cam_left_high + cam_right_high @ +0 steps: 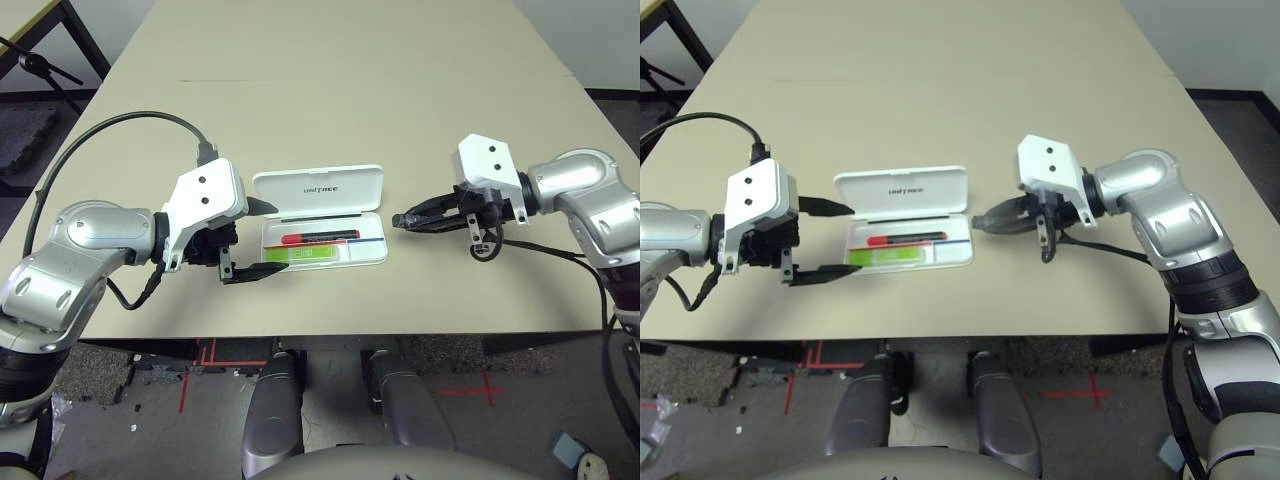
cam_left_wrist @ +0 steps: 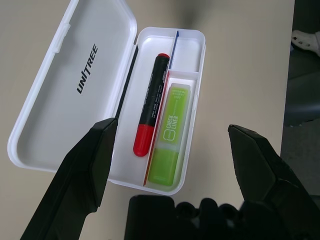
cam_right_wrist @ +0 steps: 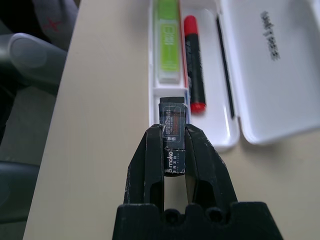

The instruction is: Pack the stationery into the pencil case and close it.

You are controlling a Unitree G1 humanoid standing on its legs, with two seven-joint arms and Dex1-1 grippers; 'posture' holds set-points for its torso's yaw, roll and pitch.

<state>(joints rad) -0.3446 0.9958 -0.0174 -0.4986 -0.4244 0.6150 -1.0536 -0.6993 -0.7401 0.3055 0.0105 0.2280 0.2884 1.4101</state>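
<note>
Fingers of the right hand [image 3: 172, 150] are pinching a tiny dark grey block [image 3: 172, 131] beside the open white hard-plastic pencil case [image 1: 372, 246], while the left hand [image 1: 262, 240] is gaping unladen.

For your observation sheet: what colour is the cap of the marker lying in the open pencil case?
Red, on the black marker; clearest in the left wrist view.
</note>
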